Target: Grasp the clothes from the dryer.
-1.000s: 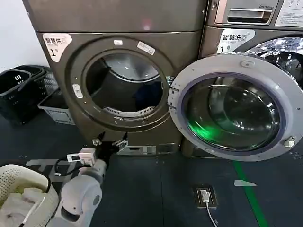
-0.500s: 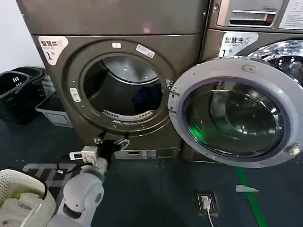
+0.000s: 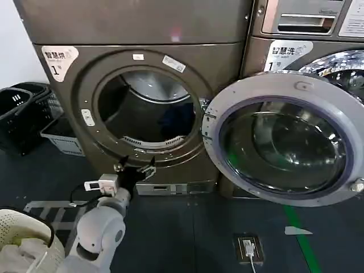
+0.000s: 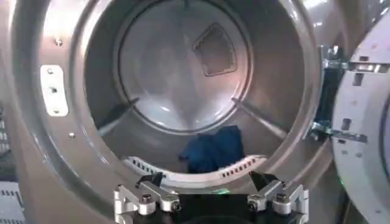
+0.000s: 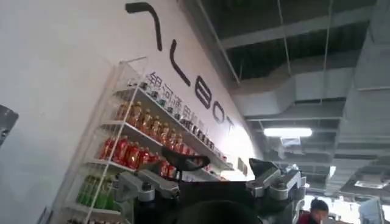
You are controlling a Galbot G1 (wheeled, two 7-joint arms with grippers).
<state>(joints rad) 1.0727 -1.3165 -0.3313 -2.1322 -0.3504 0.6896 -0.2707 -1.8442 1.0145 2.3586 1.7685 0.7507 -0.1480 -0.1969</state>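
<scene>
The bronze-brown dryer (image 3: 142, 28) stands at the left with its wide porthole uncovered. Its grey-rimmed glass door (image 3: 296, 85) is swung out to the right. A dark blue bundle of clothes (image 3: 177, 116) lies low in the drum, toward the right; the left wrist view looks straight in at these clothes (image 4: 211, 150). My left gripper (image 3: 135, 169) hangs just below the porthole's lower rim, outside the drum, and is open (image 4: 205, 179) with nothing between its fingers. My right gripper (image 5: 222, 164) is raised away from the machines and stands open and empty.
A second bronze machine (image 3: 307, 34) stands at the right behind the open door. Black baskets (image 3: 17, 114) and a grey crate (image 3: 60, 136) sit left of the dryer. A white basket (image 3: 23, 244) with pale cloth is at the bottom left. A floor socket (image 3: 247, 247) lies by a green line (image 3: 301, 239).
The dryer has grown larger and shifted down-left in the head view, and the white basket has slid toward the bottom edge. My left gripper has drawn nearer the porthole rim, still open.
</scene>
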